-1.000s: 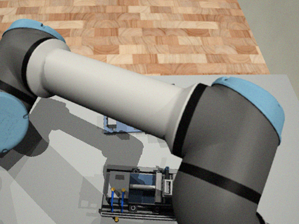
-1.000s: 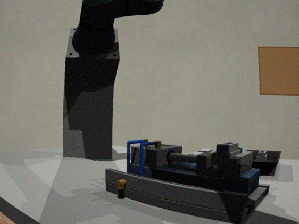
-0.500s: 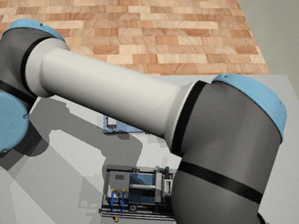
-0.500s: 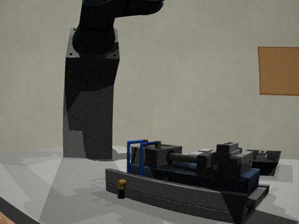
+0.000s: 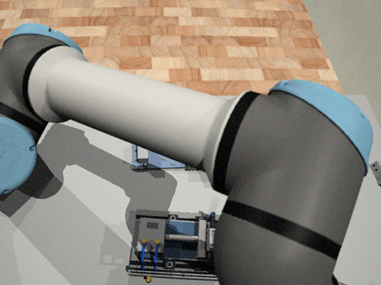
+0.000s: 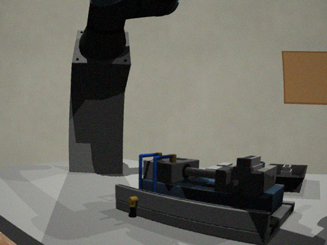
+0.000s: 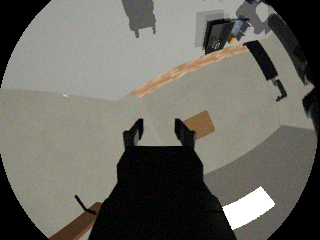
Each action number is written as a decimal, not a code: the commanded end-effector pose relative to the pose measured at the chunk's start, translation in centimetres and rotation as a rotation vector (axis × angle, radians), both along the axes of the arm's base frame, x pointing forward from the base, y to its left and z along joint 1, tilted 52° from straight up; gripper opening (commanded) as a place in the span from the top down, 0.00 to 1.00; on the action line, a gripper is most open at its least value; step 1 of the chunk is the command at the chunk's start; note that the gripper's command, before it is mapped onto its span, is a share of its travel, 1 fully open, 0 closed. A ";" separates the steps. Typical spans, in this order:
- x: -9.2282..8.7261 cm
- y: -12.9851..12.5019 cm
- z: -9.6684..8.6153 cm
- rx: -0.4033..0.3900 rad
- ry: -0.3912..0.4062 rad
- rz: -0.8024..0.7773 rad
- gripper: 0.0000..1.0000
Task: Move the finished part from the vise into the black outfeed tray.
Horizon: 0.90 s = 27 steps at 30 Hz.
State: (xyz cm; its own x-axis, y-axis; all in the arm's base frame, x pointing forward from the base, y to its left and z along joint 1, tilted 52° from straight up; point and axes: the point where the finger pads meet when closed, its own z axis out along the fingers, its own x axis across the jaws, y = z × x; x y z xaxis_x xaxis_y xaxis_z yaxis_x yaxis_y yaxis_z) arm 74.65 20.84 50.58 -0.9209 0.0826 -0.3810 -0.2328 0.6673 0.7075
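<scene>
The vise [image 6: 211, 183] stands on the grey table, with blue hoses at its left end. A dark block with a pocket on top [image 6: 249, 161] sits between its jaws. The black outfeed tray lies just behind the vise's right end and holds one pocketed part [image 6: 285, 169]. In the top view the arm's elbow hides the jaw end of the vise [image 5: 173, 245] and the tray. My gripper [image 7: 159, 125] is open and empty, high in the air and far from the vise [image 7: 223, 34]. It shows at the right edge of the top view [image 5: 379, 172].
A blue fixture [image 5: 154, 161] stands on the table beyond the vise. The robot's pedestal [image 6: 97, 111] rises at the table's back left. An orange panel [image 6: 318, 77] hangs on the wall. A small yellow-topped post [image 6: 132, 203] stands before the vise.
</scene>
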 end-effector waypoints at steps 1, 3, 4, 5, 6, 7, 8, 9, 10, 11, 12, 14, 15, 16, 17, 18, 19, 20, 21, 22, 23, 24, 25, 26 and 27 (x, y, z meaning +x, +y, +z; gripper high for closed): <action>-0.1 -1.2 -2.3 -0.076 -0.042 -0.020 0.00; -0.2 -2.0 -3.6 -0.118 -0.058 -0.028 0.00; -0.3 -2.4 -4.3 -0.140 -0.067 -0.032 0.00; -0.3 -2.8 -5.0 -0.162 -0.076 -0.037 0.00; -0.4 -3.2 -5.6 -0.185 -0.085 -0.041 0.00; -0.5 -3.7 -6.3 -0.208 -0.094 -0.046 0.00; -0.6 -4.1 -7.0 -0.231 -0.103 -0.051 0.00; -0.7 -4.6 -7.7 -0.255 -0.112 -0.057 0.00; -0.7 -4.6 -7.7 -0.255 -0.112 -0.057 0.00; -0.7 -4.6 -7.7 -0.255 -0.112 -0.057 0.00; -0.9 -5.1 -8.3 -0.279 -0.121 -0.062 0.00; -1.2 -6.1 -9.7 -0.328 -0.139 -0.074 0.00; -1.4 -6.6 -10.4 -0.353 -0.149 -0.081 0.00; -1.6 -7.1 -11.0 -0.378 -0.158 -0.087 0.00; -1.9 -7.6 -11.7 -0.403 -0.167 -0.094 0.00; -2.1 -8.1 -12.3 -0.428 -0.176 -0.101 0.00; -2.4 -8.7 -12.9 -0.453 -0.185 -0.108 0.00; -2.7 -9.2 -13.6 -0.478 -0.194 -0.116 0.00; -3.0 -9.8 -14.2 -0.503 -0.202 -0.123 0.00; -3.4 -10.3 -14.8 -0.529 -0.211 -0.131 0.00; -3.8 -10.9 -15.3 -0.554 -0.219 -0.139 0.00; -4.2 -11.4 -15.9 -0.579 -0.228 -0.147 0.00; -4.6 -12.0 -16.4 -0.603 -0.236 -0.156 0.00; -5.0 -12.5 -17.0 -0.628 -0.244 -0.164 0.00; -5.0 -12.5 -17.0 -0.628 -0.244 -0.164 0.00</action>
